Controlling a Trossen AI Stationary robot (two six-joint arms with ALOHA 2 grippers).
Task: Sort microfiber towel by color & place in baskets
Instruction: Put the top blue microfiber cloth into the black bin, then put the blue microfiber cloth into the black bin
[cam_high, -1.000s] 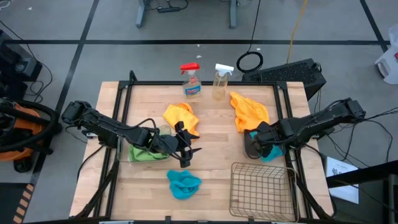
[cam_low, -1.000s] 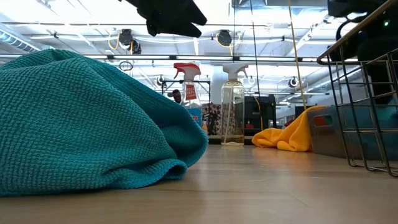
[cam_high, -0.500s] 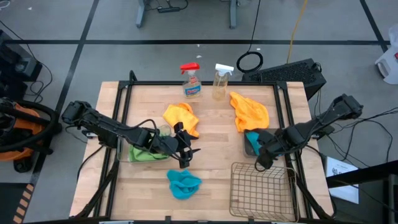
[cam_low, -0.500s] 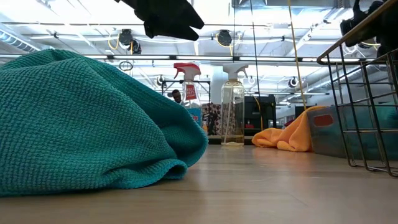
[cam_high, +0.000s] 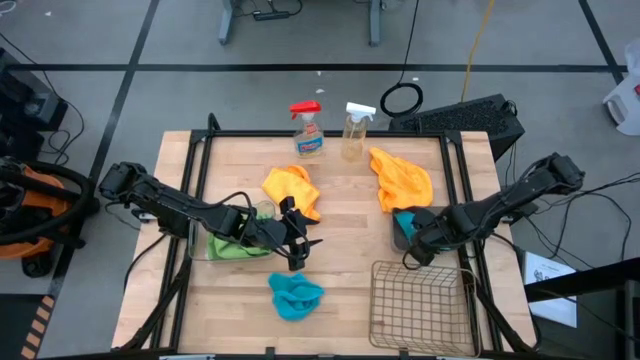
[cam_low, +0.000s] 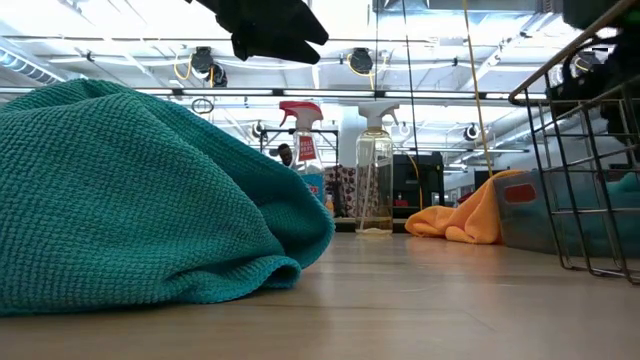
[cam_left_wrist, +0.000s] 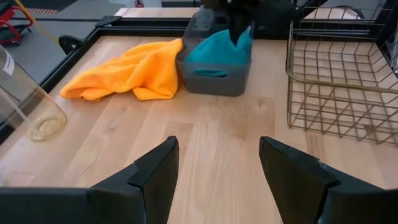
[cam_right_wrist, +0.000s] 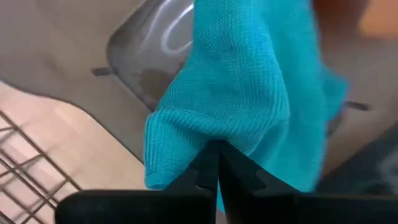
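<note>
My right gripper is shut on a turquoise towel over the dark grey bin at the right. My left gripper hangs open and empty above the table's middle. A green towel lies in the clear tub under the left arm. A second turquoise towel lies bunched near the front edge. One orange towel lies at the middle, another beyond the bin. The wire-mesh basket stands at the front right. My right gripper pinches a raised fold of the turquoise towel between its two shut fingers, which come at it from above. The towel hangs below the fingers, and its lower part lies in the dark grey bin.
Two spray bottles, one with a red head and one clear, stand at the far edge. The wire basket sits close to the bin's near side. Bare wood shows between the bin and the left gripper.
My right gripper has shifted a little down and toward the table's near edge and shut on the turquoise towel. The towel still lies in the bin. The left arm has kept still.
</note>
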